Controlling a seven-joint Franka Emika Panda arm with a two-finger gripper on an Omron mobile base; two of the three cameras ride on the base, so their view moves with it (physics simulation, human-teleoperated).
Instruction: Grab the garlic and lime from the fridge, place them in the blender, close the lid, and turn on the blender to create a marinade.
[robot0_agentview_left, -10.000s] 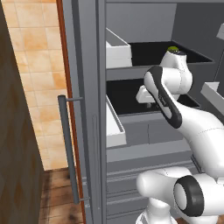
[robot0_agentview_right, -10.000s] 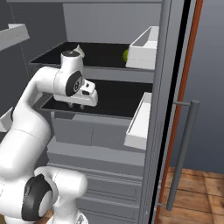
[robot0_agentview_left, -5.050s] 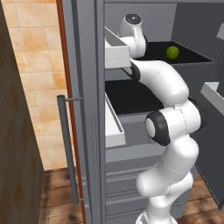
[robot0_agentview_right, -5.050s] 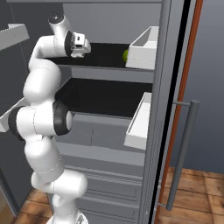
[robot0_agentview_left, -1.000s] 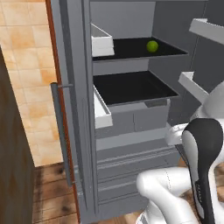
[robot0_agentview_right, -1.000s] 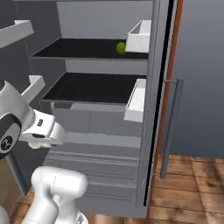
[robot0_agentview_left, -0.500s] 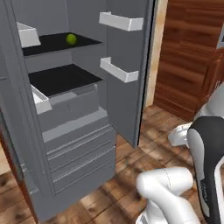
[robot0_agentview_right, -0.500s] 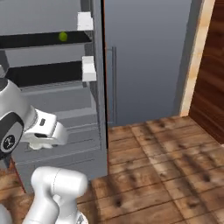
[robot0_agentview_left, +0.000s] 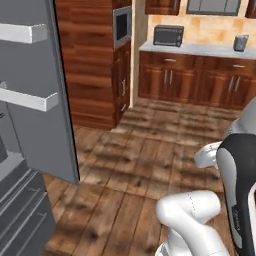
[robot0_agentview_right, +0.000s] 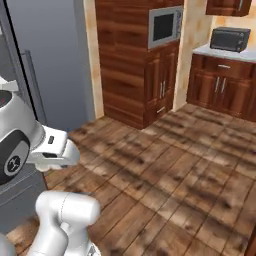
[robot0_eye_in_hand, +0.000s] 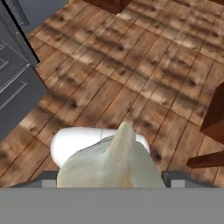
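A pale beige garlic (robot0_eye_in_hand: 114, 159) bulb with a pointed tip sits at the bottom of the hand view, held in my gripper (robot0_eye_in_hand: 111, 179), whose fingers it mostly covers. The fridge (robot0_agentview_left: 35, 100) stands at the left with its grey door open and white bins on the door. Its drawers (robot0_eye_in_hand: 17, 87) show at the upper left of the hand view. From the right base view I see its grey front with the bar handle (robot0_agentview_right: 32, 85). The lime, the blender and the lid are out of view.
A wooden floor (robot0_agentview_left: 150, 145) stretches ahead. Dark wood cabinets with a built-in microwave (robot0_agentview_right: 165, 26) stand beyond it. A toaster oven (robot0_agentview_left: 167, 35) sits on the light counter (robot0_agentview_left: 210, 50). A dark wooden edge (robot0_eye_in_hand: 216, 109) is close at the right of the hand view.
The base has swung right, away from the fridge, so the whole scene shifted; the shelves and the lime slid out at the left. The arm, earlier reaching onto the shelves, is folded back low.
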